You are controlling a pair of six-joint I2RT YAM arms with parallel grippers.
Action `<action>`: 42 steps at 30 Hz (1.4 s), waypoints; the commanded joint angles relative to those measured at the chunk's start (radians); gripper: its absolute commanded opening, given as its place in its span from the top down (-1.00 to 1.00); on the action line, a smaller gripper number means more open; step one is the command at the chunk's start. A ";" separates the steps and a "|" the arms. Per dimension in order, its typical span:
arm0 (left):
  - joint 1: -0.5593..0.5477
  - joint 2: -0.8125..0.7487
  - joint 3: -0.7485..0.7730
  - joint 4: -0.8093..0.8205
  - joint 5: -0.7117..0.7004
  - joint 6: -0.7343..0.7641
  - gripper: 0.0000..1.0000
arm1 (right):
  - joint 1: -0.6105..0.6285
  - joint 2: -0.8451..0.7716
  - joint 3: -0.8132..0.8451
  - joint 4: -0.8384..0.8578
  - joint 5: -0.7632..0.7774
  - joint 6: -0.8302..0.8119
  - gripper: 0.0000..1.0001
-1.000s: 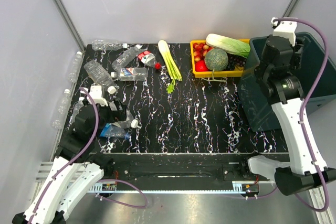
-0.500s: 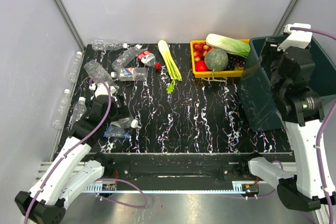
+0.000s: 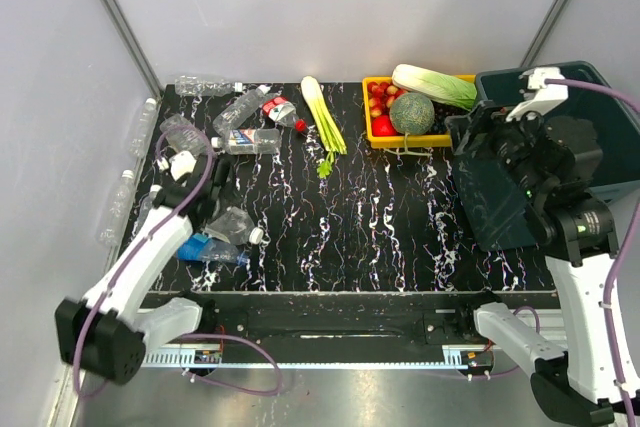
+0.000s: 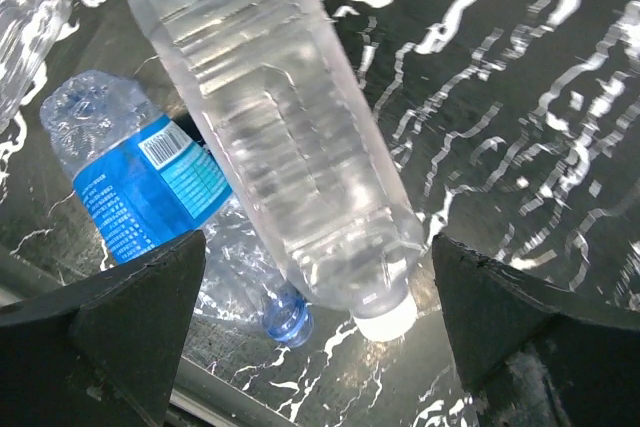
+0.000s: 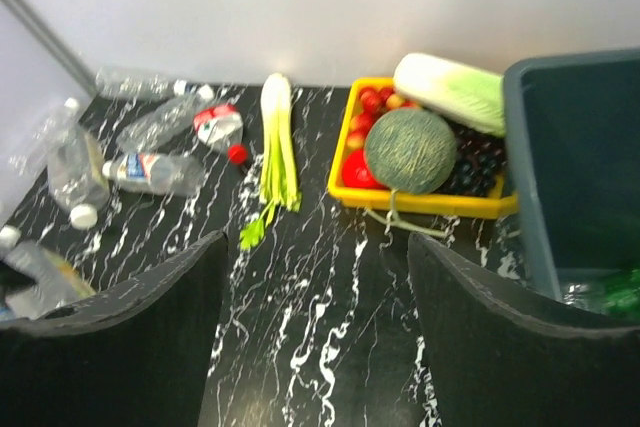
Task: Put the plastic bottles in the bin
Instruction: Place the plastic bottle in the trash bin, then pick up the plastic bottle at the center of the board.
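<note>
A clear plastic bottle with a white cap (image 4: 290,157) lies on the black table below my left gripper (image 4: 315,282), which is open and not touching it. A crushed blue-label bottle (image 4: 140,187) lies beside it. In the top view my left gripper (image 3: 214,205) is over this pair (image 3: 235,227). Several more bottles (image 3: 250,140) lie at the far left. My right gripper (image 3: 472,143) is open and empty, high beside the left wall of the bin (image 3: 500,209). The bin also shows in the right wrist view (image 5: 570,167), with a green bottle (image 5: 620,292) inside.
Celery stalks (image 3: 322,117) lie at the far middle. A yellow tray (image 3: 415,139) with a melon (image 3: 411,112), a cabbage (image 3: 435,85) and small fruit stands next to the bin. Grey walls close in the left and back sides.
My right gripper has swung from over the bin to the left and now faces the table. My left arm has lowered its gripper above the two near bottles.
</note>
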 commanded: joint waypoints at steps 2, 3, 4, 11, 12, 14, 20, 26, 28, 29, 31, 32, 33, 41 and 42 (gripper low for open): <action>0.084 0.229 0.145 -0.136 0.029 -0.143 -0.98 | -0.004 -0.046 -0.087 0.076 -0.125 0.020 -0.77; 0.092 0.267 0.163 -0.142 0.031 -0.152 -0.98 | -0.004 -0.052 -0.093 0.073 -0.128 0.022 -0.87; 0.098 0.297 0.175 -0.143 0.034 -0.159 -0.98 | -0.004 -0.057 -0.098 0.071 -0.131 0.023 -0.94; 0.115 0.401 0.214 -0.077 0.043 -0.143 -0.98 | -0.004 -0.094 -0.138 0.086 -0.178 0.043 -0.99; 0.115 0.406 0.214 -0.077 0.034 -0.154 -0.98 | -0.004 -0.091 -0.136 0.083 -0.180 0.040 -0.99; 0.115 0.415 0.208 -0.078 0.031 -0.180 -0.98 | -0.004 -0.083 -0.132 0.076 -0.180 0.037 -0.99; 0.116 0.438 0.169 -0.070 0.028 -0.205 -0.98 | -0.004 -0.097 -0.147 0.076 -0.183 0.039 -0.99; 0.115 0.426 0.108 -0.025 0.017 -0.217 -0.98 | -0.004 -0.097 -0.155 0.079 -0.184 0.043 -0.99; 0.115 0.427 0.091 0.011 0.040 -0.199 -0.98 | -0.004 -0.092 -0.153 0.077 -0.187 0.047 -0.99; 0.115 0.426 0.084 0.023 0.049 -0.191 -0.95 | -0.004 -0.087 -0.152 0.077 -0.189 0.050 -0.99; 0.115 0.418 0.071 0.057 0.057 -0.177 -0.88 | -0.004 -0.086 -0.145 0.068 -0.192 0.045 -0.99; 0.115 0.414 0.068 0.060 0.056 -0.176 -0.80 | -0.004 -0.084 -0.144 0.067 -0.192 0.043 -0.99; 0.115 0.401 0.065 0.066 0.051 -0.176 -0.73 | -0.004 -0.086 -0.142 0.064 -0.186 0.042 -0.99; 0.115 0.329 0.070 0.023 0.017 -0.206 -0.26 | -0.004 -0.100 -0.144 0.059 -0.186 0.042 -0.99; 0.115 0.317 0.077 0.016 0.014 -0.203 -0.22 | -0.004 -0.098 -0.144 0.057 -0.187 0.042 -0.99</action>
